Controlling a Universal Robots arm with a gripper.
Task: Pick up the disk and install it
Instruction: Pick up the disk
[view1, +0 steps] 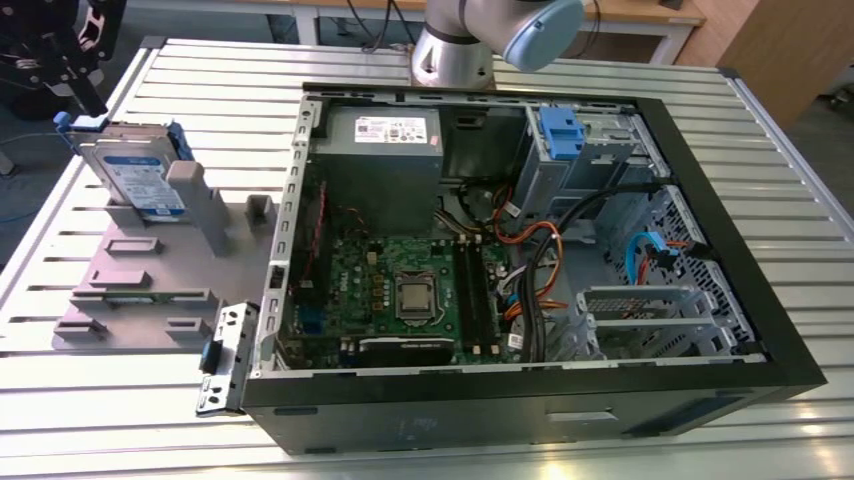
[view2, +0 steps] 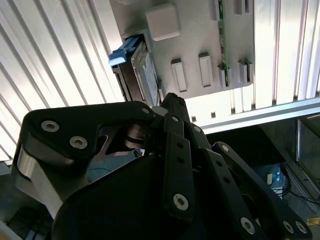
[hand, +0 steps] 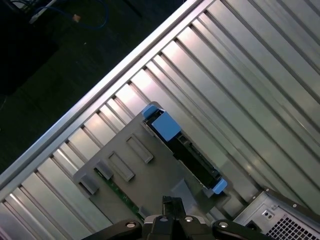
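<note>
While hovering near the upright disk (view1: 136, 178), claw (hand: 172, 203) fully closed, gripping nothing, disk standing in grey holder (view1: 147, 290)

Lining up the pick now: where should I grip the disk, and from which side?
Probably grip the disk across its flat faces at the top edge, coming from above: it stands on edge in the grey fixture, whose posts cover its lower part.
</note>
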